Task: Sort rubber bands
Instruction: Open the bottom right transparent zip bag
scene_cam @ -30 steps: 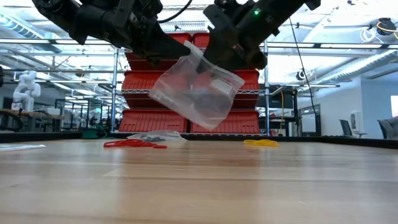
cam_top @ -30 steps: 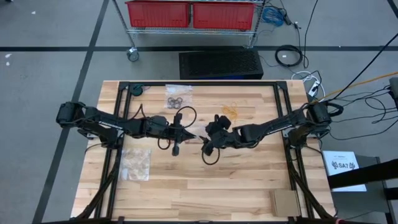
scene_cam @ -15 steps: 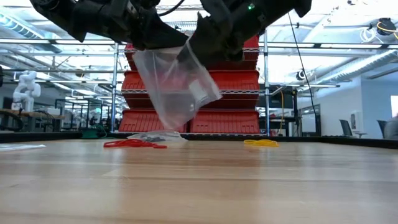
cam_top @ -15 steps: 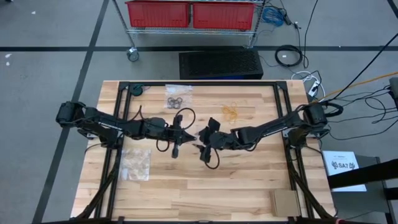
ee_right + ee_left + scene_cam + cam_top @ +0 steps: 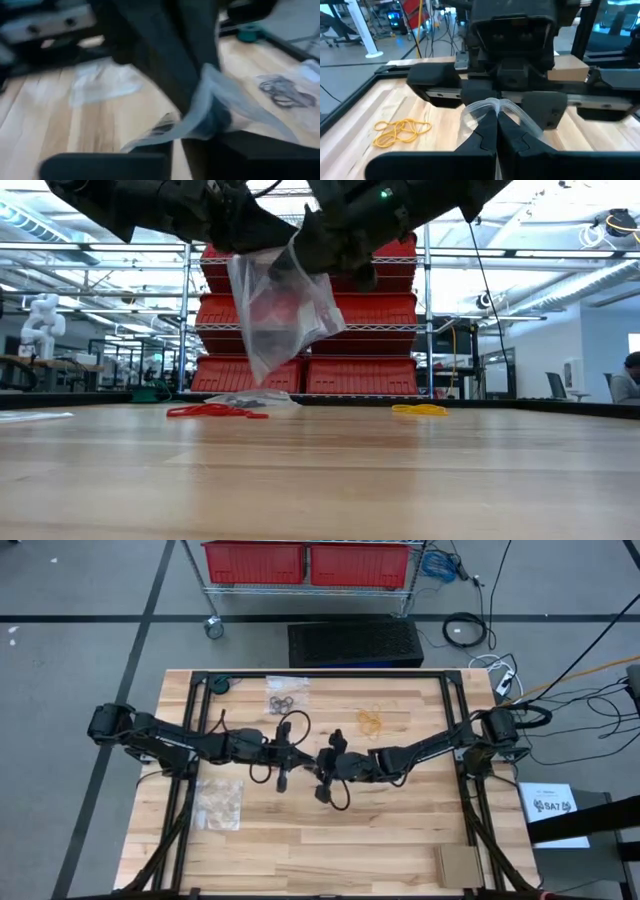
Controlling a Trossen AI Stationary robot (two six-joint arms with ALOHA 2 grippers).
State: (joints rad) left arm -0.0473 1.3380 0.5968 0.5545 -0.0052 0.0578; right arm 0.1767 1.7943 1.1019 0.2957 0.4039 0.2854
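A clear plastic bag (image 5: 279, 310) hangs above the table's middle, between my two grippers. My left gripper (image 5: 303, 756) is shut on its top edge. My right gripper (image 5: 321, 766) faces it from the right, shut on the same edge. Red rubber bands (image 5: 215, 411) lie on the table below the bag. Yellow rubber bands (image 5: 371, 721) lie farther back to the right. Black rubber bands (image 5: 283, 700) rest on a flat clear bag at the far edge. My left gripper pinches the bag's top edge (image 5: 492, 104) between its two fingers, coming nearly level from the table's left. The bag hangs below the fingers, clear of the table. My right gripper is shut on the bag's top edge (image 5: 300, 262), coming from the table's right and slanting down. Its own fingers hide the exact place of contact.
Another flat clear bag (image 5: 218, 802) lies near the left arm, toward the near edge. A cardboard piece (image 5: 458, 863) sits at the near right corner. A black frame (image 5: 330, 676) runs around the table. Red bins (image 5: 350, 370) stand on a shelf behind it.
My right gripper has moved toward the table's left, up to the left gripper, tipped downward and shut on the bag's top edge. The bag, which slanted out to the right, now hangs steeper and narrower below the two grippers.
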